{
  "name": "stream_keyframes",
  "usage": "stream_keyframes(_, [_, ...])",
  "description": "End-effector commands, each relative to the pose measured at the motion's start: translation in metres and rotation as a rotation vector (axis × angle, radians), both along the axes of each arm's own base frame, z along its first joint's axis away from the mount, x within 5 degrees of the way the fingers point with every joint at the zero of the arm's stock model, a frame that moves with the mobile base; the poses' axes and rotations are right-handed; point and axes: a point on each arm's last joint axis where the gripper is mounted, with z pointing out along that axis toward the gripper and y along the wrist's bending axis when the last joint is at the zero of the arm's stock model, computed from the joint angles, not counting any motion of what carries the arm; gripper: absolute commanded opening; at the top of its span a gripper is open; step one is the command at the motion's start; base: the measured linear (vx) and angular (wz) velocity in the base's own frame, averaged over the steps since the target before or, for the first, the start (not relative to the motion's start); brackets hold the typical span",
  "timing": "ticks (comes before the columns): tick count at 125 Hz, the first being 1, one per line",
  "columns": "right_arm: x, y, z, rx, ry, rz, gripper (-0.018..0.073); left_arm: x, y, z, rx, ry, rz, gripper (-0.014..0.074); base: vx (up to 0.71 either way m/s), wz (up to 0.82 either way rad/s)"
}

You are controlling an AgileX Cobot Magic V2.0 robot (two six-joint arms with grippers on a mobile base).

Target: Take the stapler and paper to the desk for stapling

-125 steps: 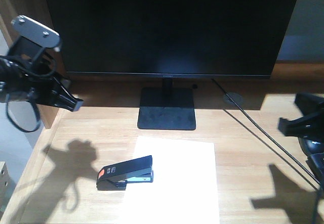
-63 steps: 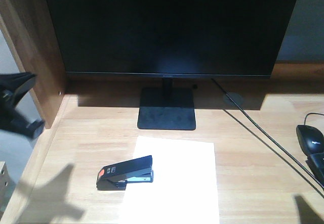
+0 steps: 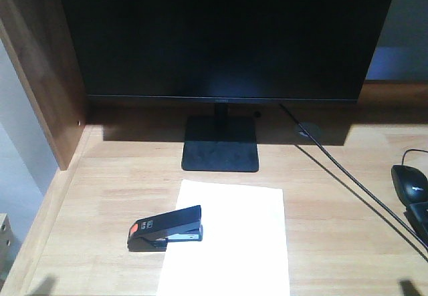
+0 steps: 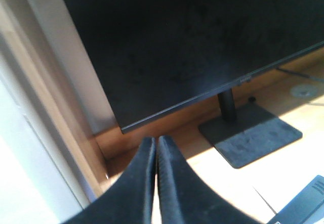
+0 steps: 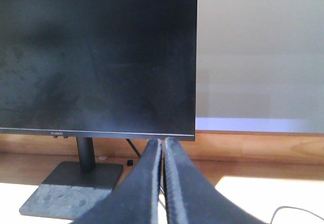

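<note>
The black stapler [image 3: 165, 228], orange-red patch at its left end, lies on the left edge of the white paper [image 3: 234, 242]. Both rest on the light wooden desk [image 3: 107, 189] in front of the monitor stand. Neither gripper appears in the front view. In the left wrist view my left gripper [image 4: 156, 141] is shut with nothing in it, aimed at the desk's back left corner; a dark end of the stapler [image 4: 304, 204] shows at the bottom right. My right gripper [image 5: 163, 141] is shut and empty, pointing at the monitor's lower right corner.
A large black monitor [image 3: 221, 35] on a flat square base [image 3: 221, 145] fills the back of the desk. A brown side panel [image 3: 47, 75] walls the left edge. A black mouse [image 3: 409, 182] and a thin cable [image 3: 348, 182] lie at the right.
Both arms have drawn back out of the front view, the left one to the left, the right one to the right. Stapler and paper have not moved.
</note>
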Motion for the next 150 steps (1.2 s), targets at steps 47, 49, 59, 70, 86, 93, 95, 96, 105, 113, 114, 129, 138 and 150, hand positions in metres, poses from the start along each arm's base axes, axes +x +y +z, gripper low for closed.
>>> stream_keyframes(47, [-0.0005,0.0028,0.0114,-0.016,-0.047,0.031,-0.001,-0.0119,0.0039,0.0089,-0.026,-0.045,0.002,-0.0006,0.0,0.0])
stream_keyframes(49, [-0.0005,0.0028,0.0114,-0.016,-0.047,0.031,-0.001,-0.0119,0.0039,0.0089,-0.026,-0.045,0.002,-0.0006,0.0,0.0])
stream_keyframes(59, [-0.0005,0.0028,0.0114,-0.016,-0.047,0.031,-0.001,-0.0119,0.0039,0.0089,-0.026,-0.045,0.002,-0.0006,0.0,0.0])
stream_keyframes(70, [-0.0005,0.0028,0.0114,-0.016,-0.047,0.031,-0.001,-0.0119,0.0039,0.0089,-0.026,-0.045,0.002,-0.0006,0.0,0.0])
stream_keyframes(86, [-0.0005,0.0028,0.0114,-0.017,-0.047,0.03,-0.001,-0.0119,0.0039,0.0089,-0.026,-0.045,0.002,-0.0006,0.0,0.0])
stream_keyframes(93, [-0.0005,0.0028,0.0114,-0.017,-0.047,0.03,-0.001,-0.0119,0.0039,0.0089,-0.026,-0.045,0.002,-0.0006,0.0,0.0])
stream_keyframes(95, [-0.0005,0.0028,0.0114,-0.017,-0.047,0.03,-0.001,-0.0119,0.0039,0.0089,-0.026,-0.045,0.002,-0.0006,0.0,0.0])
stream_keyframes(96, [-0.0005,0.0028,0.0114,-0.017,-0.047,0.03,-0.001,-0.0119,0.0039,0.0089,-0.026,-0.045,0.002,-0.0006,0.0,0.0])
stream_keyframes(105, [-0.0005,0.0028,0.0114,-0.017,-0.047,0.03,-0.001,-0.0119,0.0039,0.0089,-0.026,-0.045,0.002,-0.0006,0.0,0.0])
stream_keyframes(113, [-0.0005,0.0028,0.0114,-0.017,-0.047,0.03,-0.001,-0.0119,0.0039,0.0089,-0.026,-0.045,0.002,-0.0006,0.0,0.0])
stream_keyframes(114, [-0.0005,0.0028,0.0114,-0.017,-0.047,0.03,-0.001,-0.0119,0.0039,0.0089,-0.026,-0.045,0.002,-0.0006,0.0,0.0])
stream_keyframes(129, [-0.0005,0.0028,0.0114,-0.017,-0.047,0.03,-0.001,-0.0119,0.0039,0.0086,-0.024,-0.043,0.002,-0.0006,0.0,0.0])
stream_keyframes(138, [-0.0005,0.0028,0.0114,-0.017,-0.047,0.03,-0.001,-0.012,0.0037,0.0086,-0.033,-0.04,0.001,-0.0006,0.0,0.0])
stream_keyframes(150, [-0.0005,0.0028,0.0114,-0.017,-0.047,0.03,-0.001,-0.0129,0.0026,0.0095,-0.098,-0.03,-0.009,-0.0006,0.0,0.0])
